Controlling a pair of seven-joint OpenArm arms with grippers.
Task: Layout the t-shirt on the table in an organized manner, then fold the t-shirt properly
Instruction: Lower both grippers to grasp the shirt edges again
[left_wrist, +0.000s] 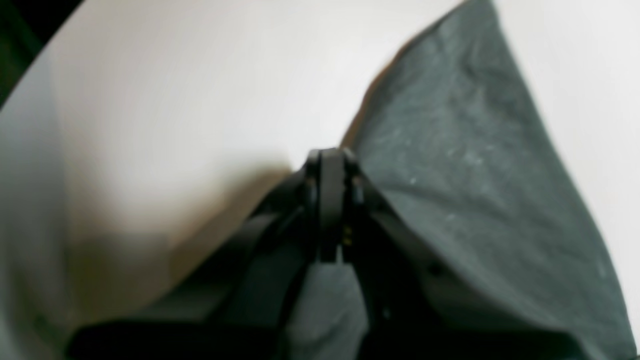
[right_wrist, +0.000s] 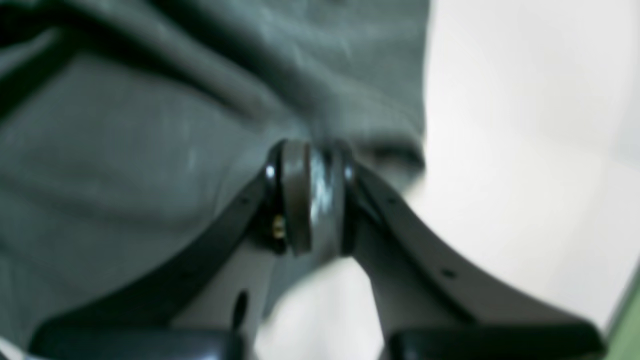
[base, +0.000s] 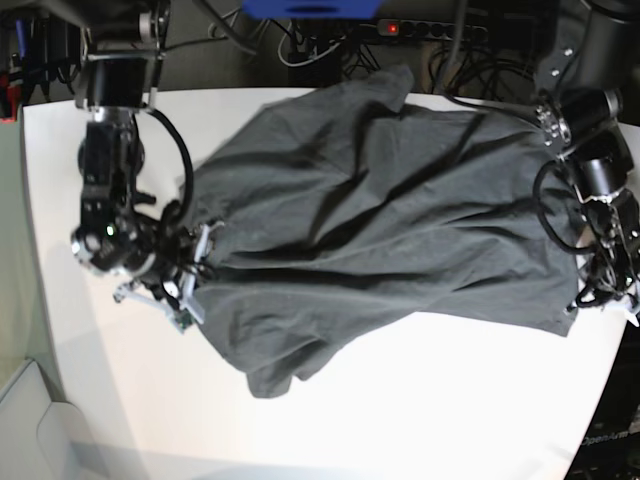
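right fingers (base: 200, 262): clamped on the t-shirt (base: 380, 220) edge; wrist view shows a fold of grey cloth pinched between the pads, blurred.
t-shirt: dark charcoal-grey soft fabric, rumpled, long diagonal creases. Spread across the middle of the bench (base: 420, 400), stretched between the two sets of fingers; one lobe hangs toward the near edge below the right fingers.
bench: smooth plain white top, rounded corners. Bare surface beside both sets of fingers.
left fingers (base: 588, 290): pressed together on the t-shirt's opposite edge; cloth fans out from the tips in the wrist view.
surroundings: black cables and a power strip (base: 440, 27) beyond the far bench edge, well apart from either fingers.
arms: right arm reaches down from the far corner, wrist bent toward the shirt; left arm drops along the other side, cable looped beside it.
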